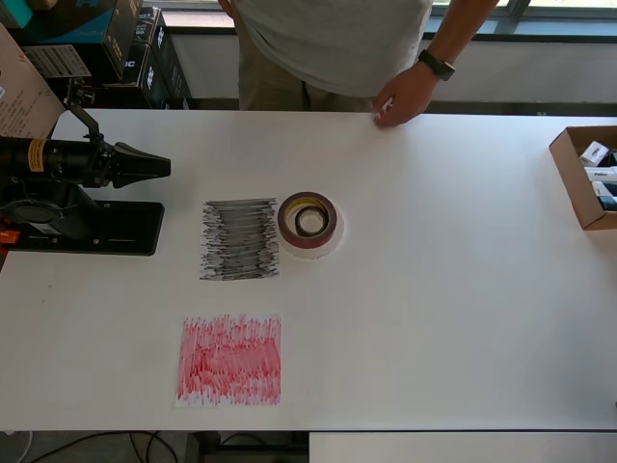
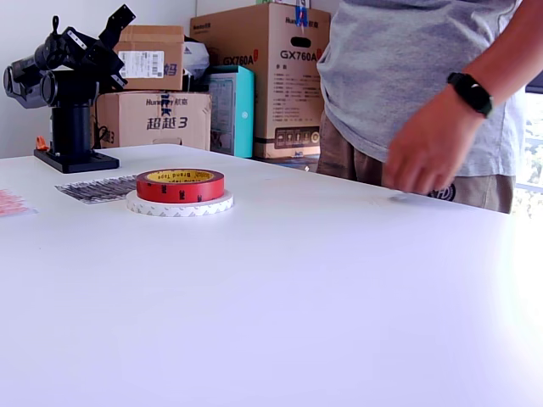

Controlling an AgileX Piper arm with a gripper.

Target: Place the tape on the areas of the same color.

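Note:
The three tape rolls sit stacked in the middle of the table. The dark-red ring (image 1: 286, 222) lies on the wider whitish ring (image 1: 329, 249), and the small black ring (image 1: 300, 221) lies inside the red one's core. The stack touches the right edge of the black-grey scribbled patch (image 1: 239, 239). The red patch (image 1: 229, 360) lies nearer the front edge with nothing on it. In the exterior view the red ring (image 2: 180, 186) rests on the whitish ring (image 2: 180, 206); the black ring is hidden there. My gripper (image 1: 160, 166) is shut and empty, folded back over the arm's base, left of both patches.
The arm's black base (image 1: 87, 227) stands at the overhead view's left edge. A person's hand (image 1: 403, 98) rests on the far table edge. An open cardboard box (image 1: 578, 183) stands at the right edge. Cartons (image 2: 263, 76) are stacked behind the table.

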